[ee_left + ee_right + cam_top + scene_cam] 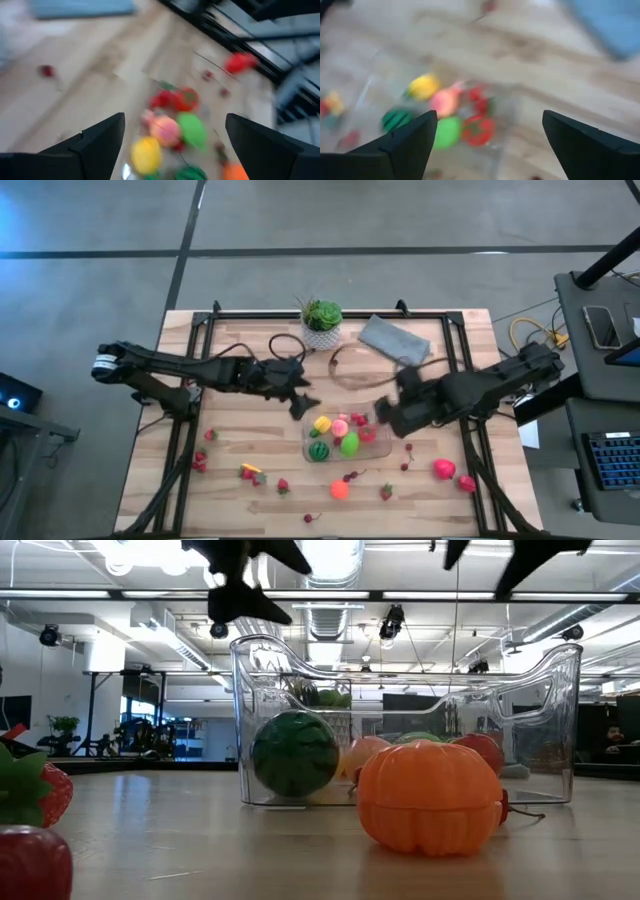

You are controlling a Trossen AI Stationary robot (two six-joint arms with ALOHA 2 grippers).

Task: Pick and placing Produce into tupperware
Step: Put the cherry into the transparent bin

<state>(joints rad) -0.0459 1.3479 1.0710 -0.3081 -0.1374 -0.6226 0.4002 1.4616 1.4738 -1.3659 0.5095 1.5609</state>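
The clear tupperware [375, 448] sits mid-table, holding a striped green melon [318, 451], a yellow piece [322, 423], a pink one [340, 427], a green one [349, 443] and red ones. In the low view the tupperware [560, 720] stands behind an orange pumpkin-like piece [430, 798]. More produce lies loose on the wood: that orange piece [340, 489], strawberries [200, 462], a red piece [444, 469]. My left gripper [305, 402] hovers open just left of the container's far-left corner. My right gripper [385, 420] hovers open at its far-right corner. Neither holds anything.
A potted plant in a white pot [321, 323] and a folded grey cloth [393, 338] sit near the far edge. A dark cable loops [345, 365] across the wood between them. Black rails [190, 400] run along the table's left and right sides.
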